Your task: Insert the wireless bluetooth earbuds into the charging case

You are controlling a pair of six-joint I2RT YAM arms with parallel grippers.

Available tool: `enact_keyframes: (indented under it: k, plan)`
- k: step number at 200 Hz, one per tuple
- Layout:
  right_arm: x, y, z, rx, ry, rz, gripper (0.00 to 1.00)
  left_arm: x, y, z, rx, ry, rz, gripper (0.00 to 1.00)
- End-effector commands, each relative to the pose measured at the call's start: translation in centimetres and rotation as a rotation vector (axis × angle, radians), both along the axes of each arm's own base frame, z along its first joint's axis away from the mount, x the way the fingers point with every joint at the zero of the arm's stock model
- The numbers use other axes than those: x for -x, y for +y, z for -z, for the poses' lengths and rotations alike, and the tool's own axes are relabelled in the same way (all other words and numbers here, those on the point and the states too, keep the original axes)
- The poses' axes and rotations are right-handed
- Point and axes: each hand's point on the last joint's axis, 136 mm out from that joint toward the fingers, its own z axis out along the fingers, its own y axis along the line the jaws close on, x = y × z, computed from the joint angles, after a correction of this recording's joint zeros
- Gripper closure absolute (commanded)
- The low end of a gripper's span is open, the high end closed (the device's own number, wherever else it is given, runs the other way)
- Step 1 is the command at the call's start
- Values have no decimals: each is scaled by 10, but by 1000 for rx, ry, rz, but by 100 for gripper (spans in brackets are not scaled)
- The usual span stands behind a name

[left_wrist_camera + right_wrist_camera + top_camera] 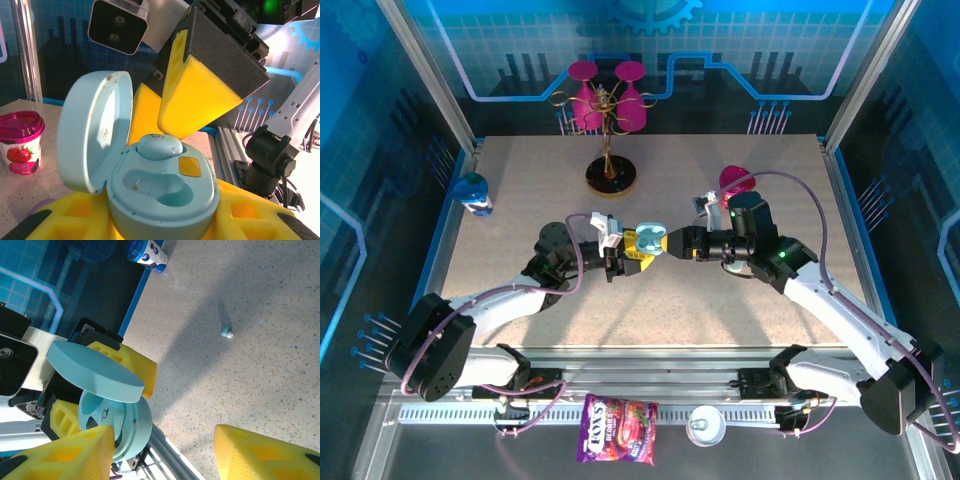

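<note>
Above the speckled beige table, inside blue-lit panel walls, the left gripper pinches the open charging case with 1 earbud seated in it. A loose earbud lies on the table. The right gripper stands spread.

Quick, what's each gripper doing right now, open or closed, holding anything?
Left gripper: closed on the open charging case.
Right gripper: open, holding nothing.

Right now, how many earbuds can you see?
2. One earbud sits in the open charging case; a loose earbud lies on the table, away from the case. Others may be hidden.
</note>
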Motion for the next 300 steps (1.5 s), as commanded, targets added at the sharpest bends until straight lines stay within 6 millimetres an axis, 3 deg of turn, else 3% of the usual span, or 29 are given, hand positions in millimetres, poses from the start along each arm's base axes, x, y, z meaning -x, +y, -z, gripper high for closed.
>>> enact_keyframes:
  k: [1, 37, 86, 89, 110, 151, 220, 260, 300]
  plan:
    - [-2, -2, -7, -6, -19, -3, 45, 8, -2, -20, 32, -57, 32, 66]
    - [6, -7, -26, -18, -118, -22, 42, 0, 5, -16, 26, -61, -28, 67]
    - [2, -14, -27, -44, -178, 25, 40, -14, 35, -28, 94, -65, -151, 67]
    - [2, -15, -15, -34, -160, 28, 40, -15, 37, -28, 95, -66, -161, 67]
    - [-7, -15, 6, -15, -127, 56, 39, -15, 45, -33, 84, -89, -214, 67]
    - [-33, -1, 69, 87, 5, 84, 39, -1, 53, -54, 87, -143, -237, 67]
    - [-80, 77, 149, 319, 90, -18, 47, 21, 51, -74, 111, -175, -197, 67]
    - [-99, 122, 172, 392, 95, -61, 54, 27, 49, -83, 132, -204, -180, 67]
    - [-114, 140, 197, 563, 63, -73, 57, 32, 47, -87, 136, -217, -159, 67]
